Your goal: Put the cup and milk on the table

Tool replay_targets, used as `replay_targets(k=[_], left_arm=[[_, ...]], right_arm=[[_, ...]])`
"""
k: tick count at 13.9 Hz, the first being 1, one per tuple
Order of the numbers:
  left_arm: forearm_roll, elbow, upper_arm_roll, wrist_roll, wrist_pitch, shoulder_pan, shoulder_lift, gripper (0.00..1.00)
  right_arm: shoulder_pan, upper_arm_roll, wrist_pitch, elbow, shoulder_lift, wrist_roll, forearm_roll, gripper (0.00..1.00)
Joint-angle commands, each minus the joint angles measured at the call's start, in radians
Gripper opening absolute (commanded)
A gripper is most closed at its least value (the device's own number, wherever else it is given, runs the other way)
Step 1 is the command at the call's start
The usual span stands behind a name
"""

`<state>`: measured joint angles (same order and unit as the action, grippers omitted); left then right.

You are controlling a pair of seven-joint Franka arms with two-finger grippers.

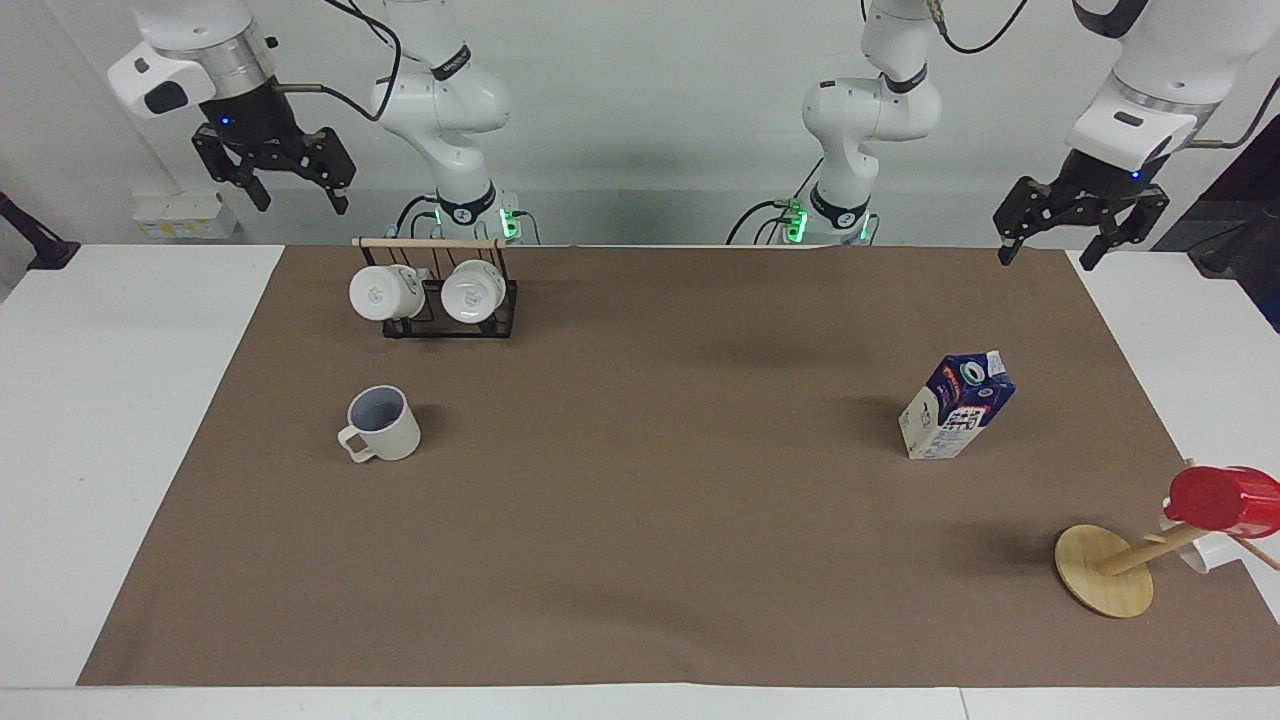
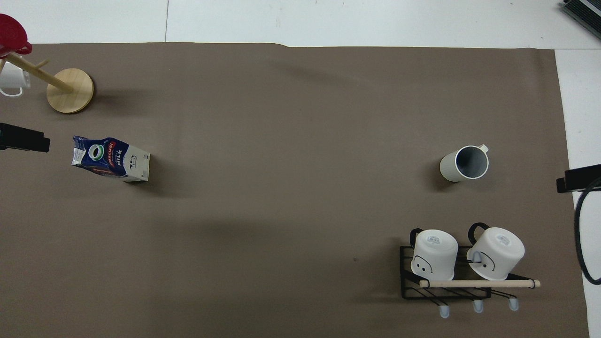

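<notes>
Cup (image 1: 383, 423) mid-left, milk (image 1: 956, 405) mid-right, both standing on bench (image 1: 640, 560). Left gripper (image 1: 1082, 217), right gripper (image 1: 273, 169) at top corners, fingers spread, empty; best stay clear.

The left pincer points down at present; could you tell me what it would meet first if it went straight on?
Probably the table itself, near the brown sheet's corner: the left pincer hangs open, clear of the milk, though depth is uncertain.

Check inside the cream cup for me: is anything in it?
The cup stands upright on the table, and the overhead view looks into its mouth: only the bare grey-blue wall shows. The very bottom is shadowed and partly covered by the rim.
</notes>
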<state>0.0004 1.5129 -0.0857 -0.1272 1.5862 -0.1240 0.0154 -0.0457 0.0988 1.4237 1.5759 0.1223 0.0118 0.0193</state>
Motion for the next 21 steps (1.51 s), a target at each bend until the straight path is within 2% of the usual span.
replay_targets(k=[1, 6, 8, 11, 17, 21], left_arm=[[-0.016, 0.059, -0.002, -0.017, 0.075, 0.000, -0.002, 1.00], [-0.016, 0.219, -0.002, -0.017, 0.293, -0.002, -0.011, 1.00], [-0.016, 0.256, -0.002, -0.015, 0.333, -0.002, -0.014, 1.00], [-0.016, 0.262, -0.002, -0.014, 0.360, -0.003, -0.063, 1.00], [-0.017, 0.335, -0.002, -0.014, 0.463, -0.002, -0.081, 1.00], [-0.017, 0.340, -0.002, -0.019, 0.466, -0.003, -0.095, 1.00]], right_arm=[[0.001, -0.007, 0.046, 0.058, 0.025, 0.019, 0.002, 1.00], [-0.034, -0.008, 0.352, 0.288, 0.010, 0.019, 0.002, 1.00], [-0.037, -0.008, 0.406, 0.335, -0.021, 0.022, 0.002, 1.00], [-0.037, -0.008, 0.538, 0.412, -0.073, 0.019, 0.002, 1.00], [-0.063, -0.008, 0.688, 0.449, -0.160, 0.022, 0.002, 1.00], [-0.079, -0.010, 0.806, 0.450, -0.251, 0.011, 0.002, 1.00]])
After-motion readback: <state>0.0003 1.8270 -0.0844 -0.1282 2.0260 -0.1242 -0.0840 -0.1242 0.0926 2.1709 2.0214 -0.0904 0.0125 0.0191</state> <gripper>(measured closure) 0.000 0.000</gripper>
